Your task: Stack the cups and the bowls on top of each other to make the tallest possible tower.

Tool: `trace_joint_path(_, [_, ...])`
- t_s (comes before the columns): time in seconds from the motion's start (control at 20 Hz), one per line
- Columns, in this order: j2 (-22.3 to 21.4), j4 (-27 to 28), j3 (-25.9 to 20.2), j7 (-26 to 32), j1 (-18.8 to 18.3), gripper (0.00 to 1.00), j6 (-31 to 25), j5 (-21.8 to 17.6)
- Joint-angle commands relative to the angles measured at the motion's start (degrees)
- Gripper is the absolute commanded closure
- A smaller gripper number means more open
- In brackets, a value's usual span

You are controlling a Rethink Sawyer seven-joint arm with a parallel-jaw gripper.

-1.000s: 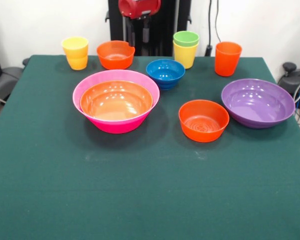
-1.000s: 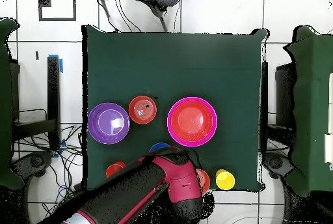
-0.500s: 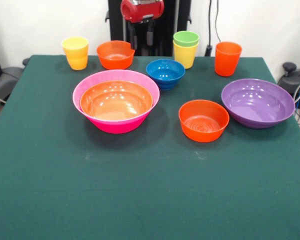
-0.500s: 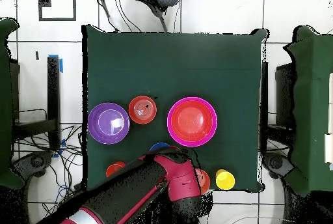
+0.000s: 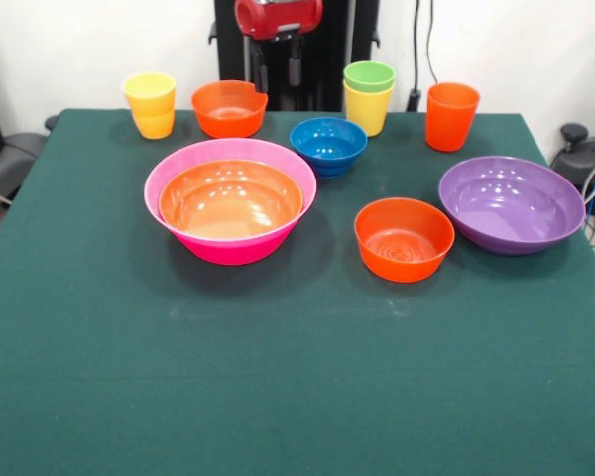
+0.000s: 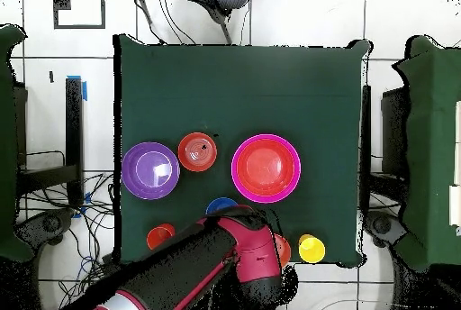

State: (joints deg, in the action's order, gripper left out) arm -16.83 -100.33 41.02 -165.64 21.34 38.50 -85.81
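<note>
nothing shifted; jaws (image 5: 279, 65) (state unclear) hang just beside small orange bowl (image 5: 229, 107).

Wide orange bowl (image 5: 230, 198) nested in pink bowl (image 5: 228, 243), blue bowl (image 5: 328, 145) just behind-right of it, small orange bowl (image 5: 404, 238) to its right, purple bowl (image 5: 512, 204) farther right

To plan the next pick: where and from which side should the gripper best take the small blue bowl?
Probably by the rim of the blue bowl, coming from above: it stands upright and open, apart from its neighbours, and one finger inside with one outside could pinch the thin wall.
</note>
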Motion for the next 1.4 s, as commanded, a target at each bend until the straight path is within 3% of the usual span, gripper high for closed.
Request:
trace_joint_path(0.05, [1.2, -1.3, -11.2, -8.6, -2.3, 0.00, 1.8, -0.8])
trace_joint_path(0.7, [5.8, -1.3, -13.9, -3.2, -2.8, 0.00, -0.6, -2.8])
trace_joint_path(1.05, [5.6, -2.0, -15.8, 3.7, -5.2, 0.00, -0.2, 0.1])
trace_joint_path(1.4, [6.0, -2.0, -17.0, 6.0, -6.0, 0.00, -1.7, 0.2])
